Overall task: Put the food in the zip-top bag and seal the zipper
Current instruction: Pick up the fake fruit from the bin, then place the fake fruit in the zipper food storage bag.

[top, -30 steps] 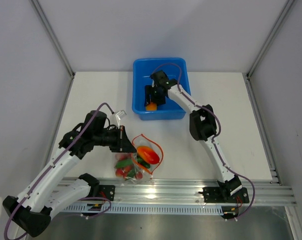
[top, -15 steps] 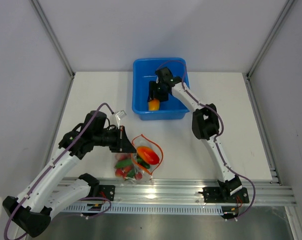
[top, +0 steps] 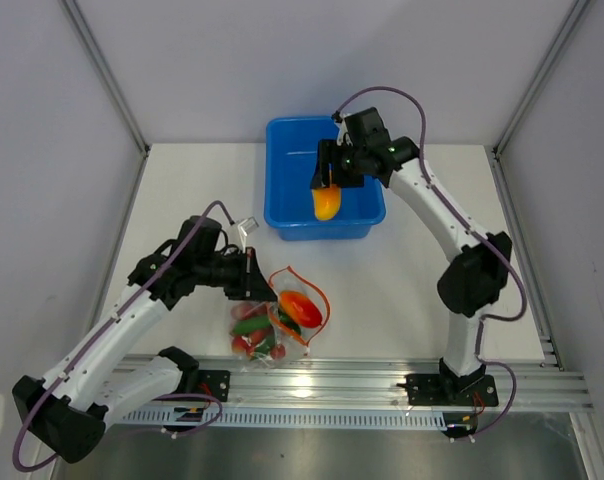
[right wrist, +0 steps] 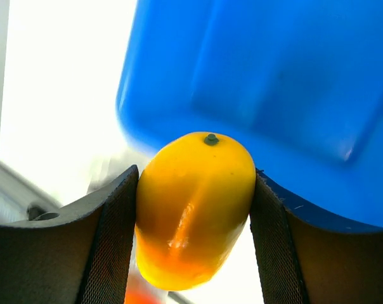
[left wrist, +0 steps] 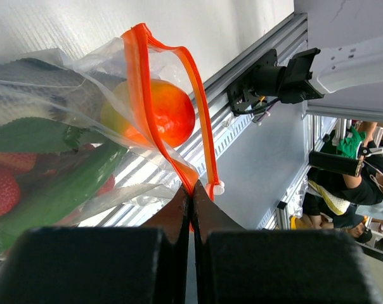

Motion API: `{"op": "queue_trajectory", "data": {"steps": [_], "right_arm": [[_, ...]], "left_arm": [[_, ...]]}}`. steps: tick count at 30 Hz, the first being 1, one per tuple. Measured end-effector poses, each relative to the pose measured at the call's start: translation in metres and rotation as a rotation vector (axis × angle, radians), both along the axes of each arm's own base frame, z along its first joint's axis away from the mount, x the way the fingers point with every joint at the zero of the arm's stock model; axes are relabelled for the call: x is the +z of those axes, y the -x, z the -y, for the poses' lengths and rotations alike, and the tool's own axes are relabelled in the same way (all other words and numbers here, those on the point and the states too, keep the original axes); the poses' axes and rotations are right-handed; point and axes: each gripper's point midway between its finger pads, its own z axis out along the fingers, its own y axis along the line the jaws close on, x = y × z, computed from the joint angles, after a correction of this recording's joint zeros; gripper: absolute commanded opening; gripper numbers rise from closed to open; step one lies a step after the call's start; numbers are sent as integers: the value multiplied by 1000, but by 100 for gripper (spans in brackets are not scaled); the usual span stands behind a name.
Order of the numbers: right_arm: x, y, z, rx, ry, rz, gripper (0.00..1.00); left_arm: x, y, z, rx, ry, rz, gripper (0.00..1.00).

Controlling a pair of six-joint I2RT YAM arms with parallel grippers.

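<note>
A yellow-orange fruit (top: 324, 205) hangs above the blue tub, with my right gripper (top: 328, 190) shut on it; the right wrist view shows both pads pressed against the fruit (right wrist: 194, 209). The clear zip-top bag (top: 277, 325) lies near the table's front edge with its mouth gaping. Inside it are an orange-red fruit (left wrist: 169, 114), a green cucumber (left wrist: 58, 196), red strawberries and green bits. My left gripper (top: 257, 285) is shut on the orange-red zipper (left wrist: 144, 88) at the bag's left corner, holding it (left wrist: 191, 193) up.
The blue tub (top: 287, 215) stands at the back middle of the white table. An aluminium rail (top: 342, 385) runs along the table's near edge, just in front of the bag. Grey walls close in the left, back and right sides.
My right gripper closed on the yellow-orange fruit inside the tub and lifted it up and to the right, out above the tub. The left gripper and bag barely shifted.
</note>
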Motion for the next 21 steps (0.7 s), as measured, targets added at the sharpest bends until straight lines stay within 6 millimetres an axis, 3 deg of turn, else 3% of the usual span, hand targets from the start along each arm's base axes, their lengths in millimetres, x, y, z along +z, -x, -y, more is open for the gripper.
{"op": "queue_trajectory", "data": {"steps": [2, 5, 10, 12, 15, 21], "right_arm": [[11, 21, 0, 33, -2, 12, 0], [11, 71, -1, 123, 4, -7, 0], [-17, 170, -12, 340, -7, -130, 0], [-25, 200, -16, 414, -25, -177, 0], [-26, 223, -22, 481, -59, -208, 0], [-10, 236, -35, 552, -142, -204, 0]], "left_arm": [[0, -1, 1, -1, 1, 0, 1], [0, -3, 3, -5, 7, 0, 1], [3, -4, 6, -18, 25, 1, 0], [5, -6, 8, -21, 33, 3, 1], [7, -7, 11, -28, 45, -3, 1], [17, -9, 17, -31, 80, -12, 1]]}}
